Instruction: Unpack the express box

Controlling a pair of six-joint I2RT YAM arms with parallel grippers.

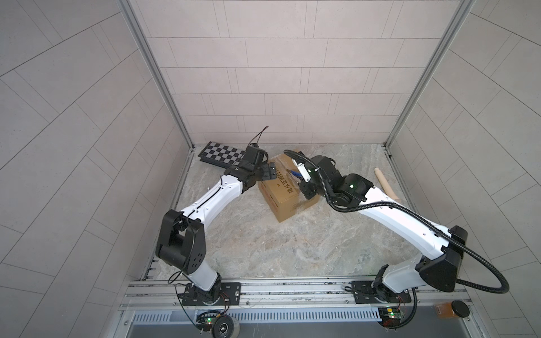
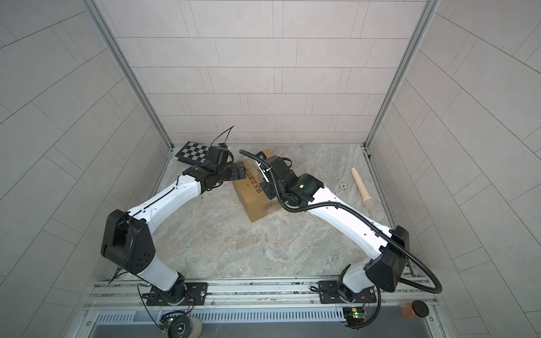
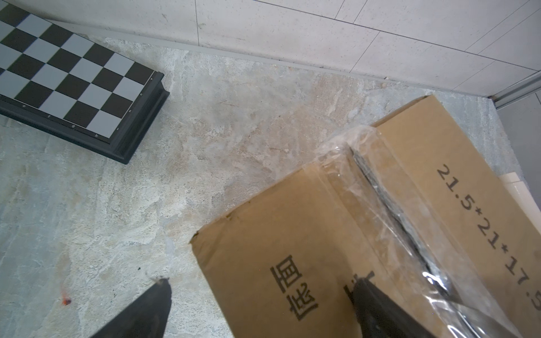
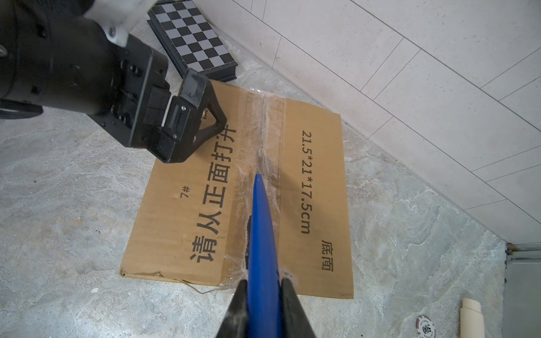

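Right hand [image 4: 263,285] pinches a blue cutter [image 4: 260,222], tip at the taped seam [image 4: 263,128] of the box [image 4: 181,222] near the back of the worktop [image 4: 73,204], presumably to slit it, while the spread left hand [image 3: 262,282] straddles one corner.

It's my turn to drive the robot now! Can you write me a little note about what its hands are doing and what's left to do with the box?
Left hand: open, holding nothing, straddling an edge of the brown cardboard express box.
Right hand: shut on a blue pointed plastic cutter, its tip on the clear tape over the top seam.
Box: on the marbled tabletop, near the black-and-white chequered board.
Done: cutter set on the seam.
Left: slit the tape, open the flaps (they look closed), empty the box.
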